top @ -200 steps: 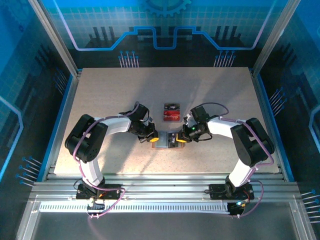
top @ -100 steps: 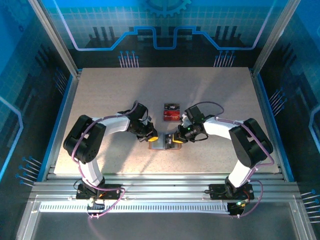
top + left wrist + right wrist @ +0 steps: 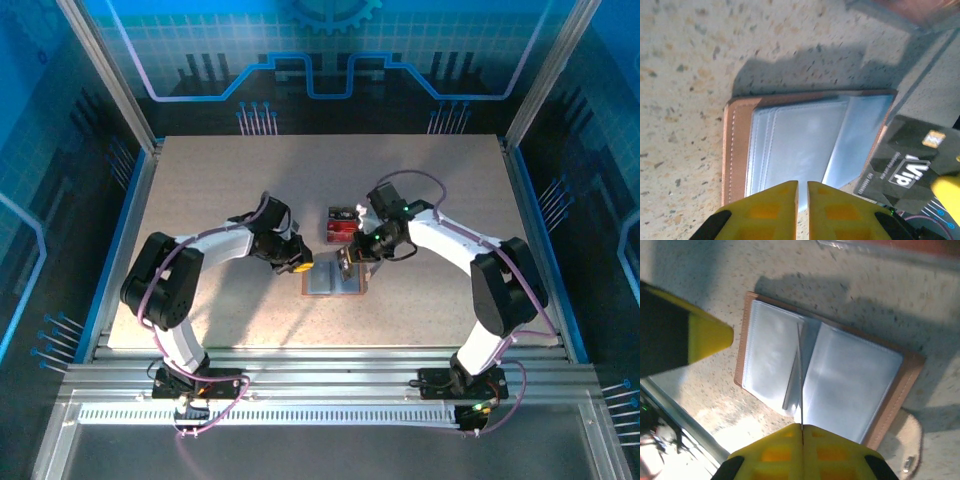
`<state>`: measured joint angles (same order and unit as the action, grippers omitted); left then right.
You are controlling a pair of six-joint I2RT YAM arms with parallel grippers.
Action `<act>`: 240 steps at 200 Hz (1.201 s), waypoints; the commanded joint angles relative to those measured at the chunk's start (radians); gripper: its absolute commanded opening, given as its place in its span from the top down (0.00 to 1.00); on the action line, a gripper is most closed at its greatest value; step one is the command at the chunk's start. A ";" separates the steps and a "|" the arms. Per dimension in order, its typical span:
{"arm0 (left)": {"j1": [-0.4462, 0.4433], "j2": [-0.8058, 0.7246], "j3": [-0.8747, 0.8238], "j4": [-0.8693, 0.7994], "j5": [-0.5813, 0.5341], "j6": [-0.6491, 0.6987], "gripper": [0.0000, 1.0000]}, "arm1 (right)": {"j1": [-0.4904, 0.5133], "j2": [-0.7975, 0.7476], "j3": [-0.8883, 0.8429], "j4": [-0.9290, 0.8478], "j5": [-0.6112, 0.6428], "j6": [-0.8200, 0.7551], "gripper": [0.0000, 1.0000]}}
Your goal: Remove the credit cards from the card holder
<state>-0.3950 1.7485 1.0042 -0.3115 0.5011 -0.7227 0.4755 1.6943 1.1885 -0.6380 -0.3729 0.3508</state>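
Tan leather rims the wallet (image 3: 850, 375), which lies spread open and flat on the speckled table (image 3: 220, 180) right beneath the right pincer (image 3: 802, 427), grey pockets facing up. That pincer is clamped tight on a single card (image 3: 801, 370), pinching it by one end. From its own wrist the card is only a thin line running out from the fingertips over the wallet's fold.

From the left wrist the same card (image 3: 900, 167) shows a dark face with white "VIP" lettering, hanging over the wallet's right half, off to the right of the left pincer (image 3: 802, 192). I'd guess it is held by the end because a flat card offers nothing else to pinch, and a card kept in line with its pocket slides out cleanly. It looks free of the pockets, though I cannot be sure of its far end.

The left pincer is all but closed, with a thin slit between its yellow fingers and nothing in it. The wallet's left half lies just ahead of its tips, and they no longer touch it. Most likely it was there to keep the wallet from lifting with the card, and now it is rising away.

Beyond the right pincer, on the far side of the wallet, a clear tray (image 3: 880, 14) already holds red cards (image 3: 343, 230). That is probably where this one is bound, a short carry away.
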 commanded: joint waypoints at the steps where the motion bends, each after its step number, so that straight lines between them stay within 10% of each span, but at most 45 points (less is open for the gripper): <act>1: 0.021 -0.058 0.032 -0.043 -0.044 0.042 0.86 | -0.012 0.001 0.087 -0.174 0.044 -0.271 1.00; 128: 0.070 -0.490 -0.006 -0.096 -0.471 0.370 0.86 | -0.008 0.167 0.488 -0.444 0.262 -0.990 1.00; 173: 0.148 -0.608 -0.057 -0.060 -0.406 0.401 0.61 | 0.000 0.300 0.681 -0.538 0.323 -1.081 1.00; 240: 0.205 -0.604 -0.061 -0.020 -0.221 0.463 0.52 | 0.007 0.481 0.969 -0.649 0.373 -1.182 1.00</act>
<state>-0.1997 1.1442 0.9520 -0.3607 0.1917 -0.3061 0.4732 2.1162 2.0598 -1.1946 -0.0246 -0.7708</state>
